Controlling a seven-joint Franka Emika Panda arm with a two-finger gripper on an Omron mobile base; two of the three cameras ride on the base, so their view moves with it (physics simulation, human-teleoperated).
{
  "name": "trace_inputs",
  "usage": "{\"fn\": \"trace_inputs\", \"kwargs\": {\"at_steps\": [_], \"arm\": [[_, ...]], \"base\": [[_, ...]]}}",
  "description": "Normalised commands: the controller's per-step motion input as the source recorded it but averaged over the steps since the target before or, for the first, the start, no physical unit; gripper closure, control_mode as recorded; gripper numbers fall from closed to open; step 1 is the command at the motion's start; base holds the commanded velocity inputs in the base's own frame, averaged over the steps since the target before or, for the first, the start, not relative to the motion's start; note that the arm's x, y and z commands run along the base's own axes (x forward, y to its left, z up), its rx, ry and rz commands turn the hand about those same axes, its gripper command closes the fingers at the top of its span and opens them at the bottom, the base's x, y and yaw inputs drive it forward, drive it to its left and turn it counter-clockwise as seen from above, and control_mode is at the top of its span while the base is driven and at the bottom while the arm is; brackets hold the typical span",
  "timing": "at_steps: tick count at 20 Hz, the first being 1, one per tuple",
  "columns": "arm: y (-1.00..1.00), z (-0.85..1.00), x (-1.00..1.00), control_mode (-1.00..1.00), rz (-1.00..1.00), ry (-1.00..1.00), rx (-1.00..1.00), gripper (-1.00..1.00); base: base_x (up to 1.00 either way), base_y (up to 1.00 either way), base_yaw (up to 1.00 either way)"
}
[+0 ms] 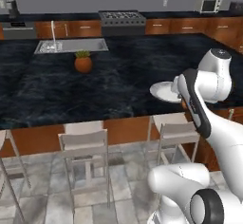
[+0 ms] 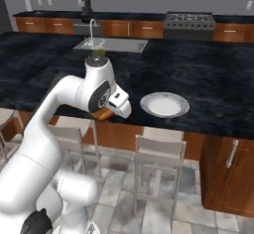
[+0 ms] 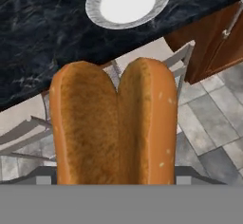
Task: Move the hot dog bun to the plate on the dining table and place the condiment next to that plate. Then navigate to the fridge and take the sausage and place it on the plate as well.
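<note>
the hot dog bun [image 3: 114, 123] sat large in the hand view, two orange-tan halves joined low and parted at the top, held in the gripper [image 2: 105, 113] with its jaws set wide against the bun's sides. in the right base view a small tan piece of the bun showed just under the white hand, at the near edge of the dining table [image 2: 208, 79] and left of the plate [image 2: 164, 104]. the bun was off the plate, hanging over the table's near edge above the chairs.

the plate, round and pale grey-white, lay bare on the black marbled top close to the near edge; in the hand view it was beyond the bun.

three pale chairs [image 2: 158, 153] stood tucked against the table's reddish-brown wood base, on a grey tiled floor. farther back on the table top were a steel sink [image 1: 71, 45] with a tap and, nearer than it, a small potted plant [image 1: 83, 62] in a round orange pot. along the far wall ran wood-fronted counters with a stove [image 1: 121, 21] and, at the far right, a white microwave [image 1: 208, 4].
</note>
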Motion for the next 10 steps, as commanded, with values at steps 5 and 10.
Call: {"fn": "trace_inputs", "kwargs": {"at_steps": [5,10], "arm": [[0.00,0.00,0.00,1.00,0.00,0.00,0.00,1.00],[0.00,0.00,0.00,1.00,0.00,0.00,0.00,1.00]], "base": [[0.58,-0.46,0.39],[0.48,-0.55,0.34]]}}
